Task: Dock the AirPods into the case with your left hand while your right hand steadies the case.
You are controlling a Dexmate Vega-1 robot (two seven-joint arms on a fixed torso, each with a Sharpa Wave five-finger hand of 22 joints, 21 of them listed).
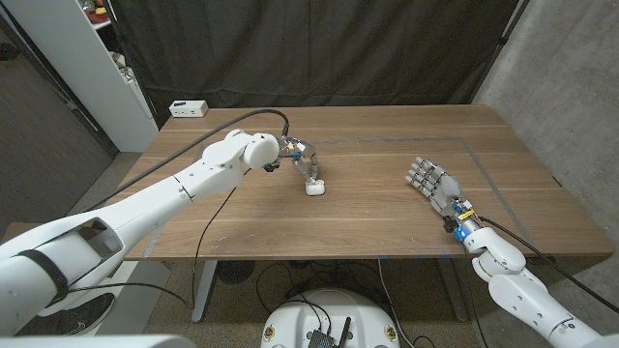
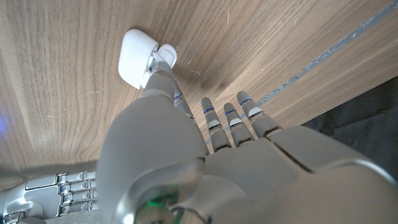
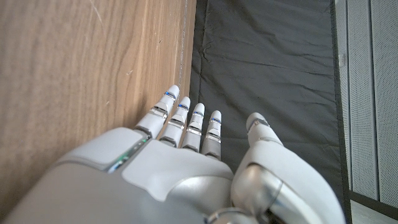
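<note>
Here, left hand [image 1: 298,155] touching case [image 1: 314,188], white box [image 1: 188,108] behind

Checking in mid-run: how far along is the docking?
Early or middle. The left hand is at the case, a finger touching it in the left wrist view. The right hand waits apart from it, holding nothing. Steadying is still to come; whether the AirPods are docked cannot be told.

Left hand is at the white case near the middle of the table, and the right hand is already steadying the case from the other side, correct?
Not quite. The left hand is at the white case, but the right hand is not steadying it: the head view shows it well apart from the case, over bare table on the robot's right, holding nothing.
</note>
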